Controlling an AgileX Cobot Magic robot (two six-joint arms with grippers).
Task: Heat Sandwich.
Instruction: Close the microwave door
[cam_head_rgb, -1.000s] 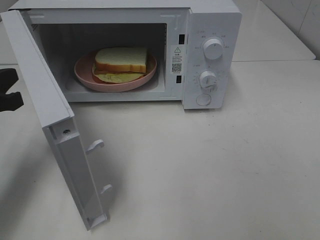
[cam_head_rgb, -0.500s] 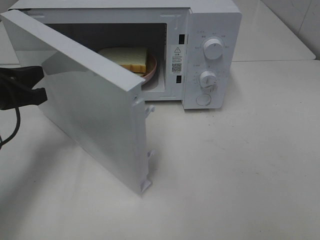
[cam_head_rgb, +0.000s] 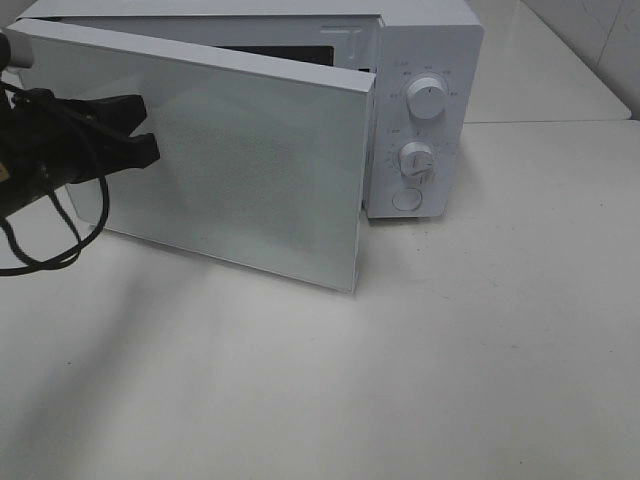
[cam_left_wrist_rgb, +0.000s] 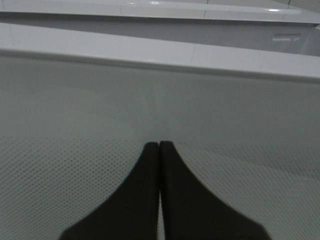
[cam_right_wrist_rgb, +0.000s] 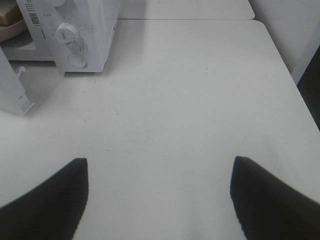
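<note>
Your white microwave (cam_head_rgb: 420, 110), counter's far edge: sandwich (cam_right_wrist_rgb: 6, 16) on pink plate (cam_right_wrist_rgb: 11, 33) inside; dotted door (cam_head_rgb: 250, 180) ajar. Left gripper (cam_left_wrist_rgb: 159, 146) closed against it, right gripper (cam_right_wrist_rgb: 159, 161) wide.

Plain white bench (cam_head_rgb: 480, 350) under soft, even light.
Met at the back by a second white bench (cam_head_rgb: 545, 75) along a straight seam; backed at the far right corner by pale tiled wall (cam_head_rgb: 617, 35); dimmed leftward by soft grey shadow.

A white microwave (cam_head_rgb: 448, 55) on a white tabletop (cam_head_rgb: 480, 350).
Its door (cam_head_rgb: 240, 170) is not quite shut, with two round knobs (cam_head_rgb: 427, 99) beside it.
</note>
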